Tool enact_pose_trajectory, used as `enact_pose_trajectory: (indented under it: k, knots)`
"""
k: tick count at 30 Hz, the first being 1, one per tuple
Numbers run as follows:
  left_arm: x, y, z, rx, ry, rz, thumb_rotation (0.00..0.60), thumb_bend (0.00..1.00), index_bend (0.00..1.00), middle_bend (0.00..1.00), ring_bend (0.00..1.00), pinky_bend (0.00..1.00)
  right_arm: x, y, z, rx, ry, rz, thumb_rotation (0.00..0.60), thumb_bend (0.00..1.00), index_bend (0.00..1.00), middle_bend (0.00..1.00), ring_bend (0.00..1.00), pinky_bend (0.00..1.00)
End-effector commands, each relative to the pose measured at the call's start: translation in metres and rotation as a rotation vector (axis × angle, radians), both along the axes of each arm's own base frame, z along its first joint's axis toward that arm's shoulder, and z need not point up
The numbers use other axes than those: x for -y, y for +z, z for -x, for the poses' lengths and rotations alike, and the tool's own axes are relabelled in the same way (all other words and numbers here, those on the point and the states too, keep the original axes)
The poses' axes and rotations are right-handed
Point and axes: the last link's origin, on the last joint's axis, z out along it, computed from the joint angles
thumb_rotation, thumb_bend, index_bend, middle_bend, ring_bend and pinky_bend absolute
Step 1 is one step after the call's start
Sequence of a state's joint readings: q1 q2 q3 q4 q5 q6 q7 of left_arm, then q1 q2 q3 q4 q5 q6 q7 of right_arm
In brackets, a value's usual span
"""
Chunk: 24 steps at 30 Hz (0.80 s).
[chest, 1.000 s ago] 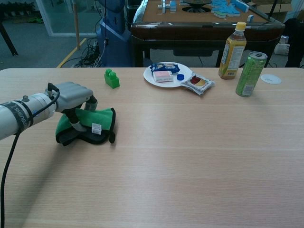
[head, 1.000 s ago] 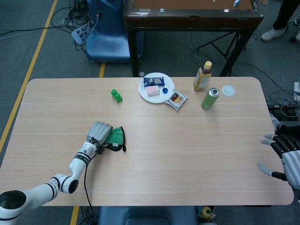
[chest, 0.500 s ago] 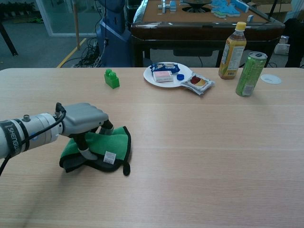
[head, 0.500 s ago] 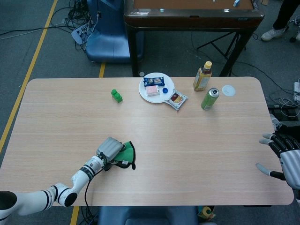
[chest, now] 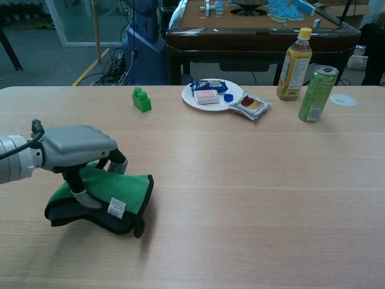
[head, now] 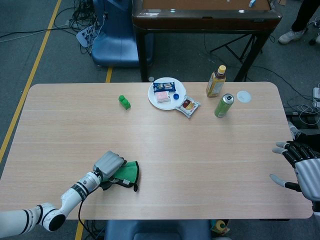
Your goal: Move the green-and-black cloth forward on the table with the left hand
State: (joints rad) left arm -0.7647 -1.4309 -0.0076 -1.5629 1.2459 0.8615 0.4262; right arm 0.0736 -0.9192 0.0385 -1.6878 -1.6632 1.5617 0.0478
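Observation:
The green-and-black cloth (head: 126, 173) (chest: 117, 194) hangs bunched from my left hand just above the near left part of the table, a small white tag on its front edge. My left hand (head: 107, 165) (chest: 75, 147) is over it with fingers curled down into the fabric, gripping it. My right hand (head: 301, 166) hovers at the table's right edge with fingers spread and nothing in it; the chest view does not show it.
A green toy block (head: 124, 102) (chest: 142, 99) stands at the back left. A white plate (head: 155, 97) (chest: 191, 98) with snack packets, a sachet (head: 187, 105), a yellow bottle (head: 216, 81) (chest: 295, 55), a green can (head: 223, 105) (chest: 316, 86) and a white lid (head: 243, 96) occupy the back right.
My left hand has moved the cloth toward the table's near edge over the past second, and in the last half second a little to the left. The right hand has barely moved.

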Motion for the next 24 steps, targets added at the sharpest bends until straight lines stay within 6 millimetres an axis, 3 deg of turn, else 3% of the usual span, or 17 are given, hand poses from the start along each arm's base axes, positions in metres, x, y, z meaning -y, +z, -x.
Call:
enact_pose_trajectory:
  k: [1, 8, 18, 24]
  knots:
    - [-0.011, 0.023, 0.006, 0.043, 0.044, -0.092, 0.6, 0.14, 0.5, 0.53, 0.52, 0.7, 0.0, -0.001, 0.0, 0.001, 0.001, -0.003, 0.6, 0.16, 0.32, 0.27, 0.19, 0.19]
    - [-0.045, 0.039, 0.014, 0.056, 0.084, -0.236, 0.6, 0.14, 0.5, 0.53, 0.51, 0.7, 0.001, -0.001, -0.001, 0.001, 0.008, -0.005, 0.6, 0.16, 0.32, 0.27, 0.19, 0.19]
    - [-0.092, 0.028, 0.025, 0.036, 0.155, -0.347, 0.6, 0.14, 0.49, 0.52, 0.51, 0.7, -0.003, 0.001, 0.001, -0.004, -0.004, 0.001, 0.6, 0.16, 0.32, 0.27, 0.19, 0.19]
    - [-0.115, 0.018, 0.02, 0.038, 0.153, -0.381, 0.6, 0.14, 0.49, 0.51, 0.5, 0.7, -0.004, 0.002, 0.0, -0.009, -0.007, 0.004, 0.6, 0.16, 0.32, 0.27, 0.19, 0.2]
